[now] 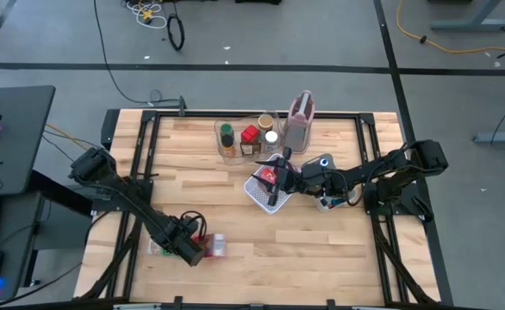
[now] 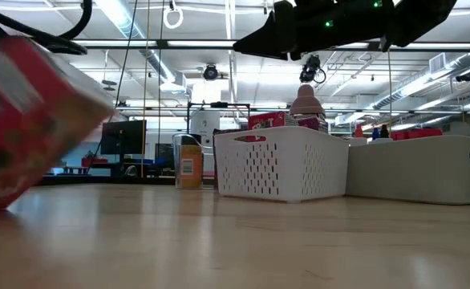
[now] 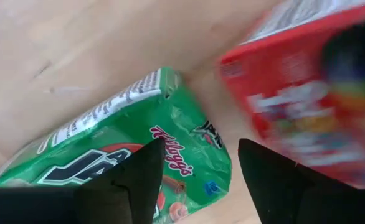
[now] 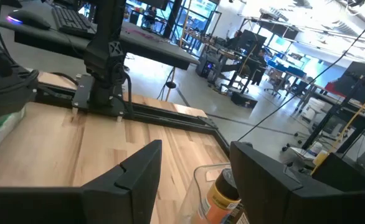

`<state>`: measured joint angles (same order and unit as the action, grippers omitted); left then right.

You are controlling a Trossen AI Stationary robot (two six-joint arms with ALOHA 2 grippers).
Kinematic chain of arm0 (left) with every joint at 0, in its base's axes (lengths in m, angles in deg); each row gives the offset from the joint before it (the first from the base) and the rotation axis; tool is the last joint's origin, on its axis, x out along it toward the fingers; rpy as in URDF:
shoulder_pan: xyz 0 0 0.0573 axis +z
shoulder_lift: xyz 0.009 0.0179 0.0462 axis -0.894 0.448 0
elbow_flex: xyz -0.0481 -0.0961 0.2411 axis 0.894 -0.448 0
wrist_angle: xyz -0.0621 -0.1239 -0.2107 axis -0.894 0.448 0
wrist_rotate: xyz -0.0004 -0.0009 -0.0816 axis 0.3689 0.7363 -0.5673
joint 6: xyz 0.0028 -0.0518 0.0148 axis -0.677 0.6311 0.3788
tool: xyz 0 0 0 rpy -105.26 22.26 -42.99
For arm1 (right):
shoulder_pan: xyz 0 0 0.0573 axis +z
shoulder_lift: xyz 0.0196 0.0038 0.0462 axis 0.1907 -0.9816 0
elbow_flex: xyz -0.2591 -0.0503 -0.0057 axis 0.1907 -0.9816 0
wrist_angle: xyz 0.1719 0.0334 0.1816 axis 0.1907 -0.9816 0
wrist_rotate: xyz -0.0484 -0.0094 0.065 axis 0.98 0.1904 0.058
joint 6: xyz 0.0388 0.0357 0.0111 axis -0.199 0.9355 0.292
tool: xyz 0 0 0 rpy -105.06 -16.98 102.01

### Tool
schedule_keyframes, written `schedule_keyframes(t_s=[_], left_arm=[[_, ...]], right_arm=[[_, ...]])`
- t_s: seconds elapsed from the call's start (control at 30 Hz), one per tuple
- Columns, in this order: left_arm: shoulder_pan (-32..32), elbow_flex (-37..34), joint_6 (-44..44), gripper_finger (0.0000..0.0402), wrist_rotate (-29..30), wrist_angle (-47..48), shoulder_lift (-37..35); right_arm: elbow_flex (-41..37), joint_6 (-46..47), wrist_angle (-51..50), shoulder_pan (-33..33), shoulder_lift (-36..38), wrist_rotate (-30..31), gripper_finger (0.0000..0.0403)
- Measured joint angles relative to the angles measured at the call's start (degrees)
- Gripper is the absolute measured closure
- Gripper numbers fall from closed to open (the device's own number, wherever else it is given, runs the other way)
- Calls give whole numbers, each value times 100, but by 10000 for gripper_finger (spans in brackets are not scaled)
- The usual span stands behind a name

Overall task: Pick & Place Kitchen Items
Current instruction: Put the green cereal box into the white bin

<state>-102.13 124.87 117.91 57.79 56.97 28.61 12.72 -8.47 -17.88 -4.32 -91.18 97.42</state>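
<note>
High view: two arms over the wooden table (image 1: 321, 250). The left end effector (image 1: 202, 250) sits low near the table's front-left, fingers parted, nothing between them. Two packets lie there: a green packet (image 3: 139, 143) flat on the wood, its long axis running diagonally in the left wrist view, printed face up, and a red packet (image 3: 307, 106) just beside it, blurred; whether they touch, cannot tell. The left fingers (image 3: 139, 186) hang above the green packet's end, straddling its corner. The right arm reaches in from the right edge, its end effector (image 1: 280, 176) above the white mesh basket (image 1: 261, 200) at mid-table, jaws parted and empty in its wrist view. The basket holds at least one red packet (image 1: 266, 176). Behind it, a clear plastic bin (image 1: 221, 138) holds five small jars upright, lids up: green-, red-, white-, tan- and dark-capped. One pinkish jug (image 1: 299, 125) stands beside the bin.
</note>
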Motion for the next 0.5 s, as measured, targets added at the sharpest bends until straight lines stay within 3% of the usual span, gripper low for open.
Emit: schedule_keyframes(t_s=[0.1, 0.5], left_arm=[[1, -6, -7, 191, -77, 301, 12], [-63, -27, -195, 302, -462, 816, 26]], right_arm=[[0, -8, -14, 0, 0, 0, 202], [0, -28, -73, -24, 0, 2, 202]])
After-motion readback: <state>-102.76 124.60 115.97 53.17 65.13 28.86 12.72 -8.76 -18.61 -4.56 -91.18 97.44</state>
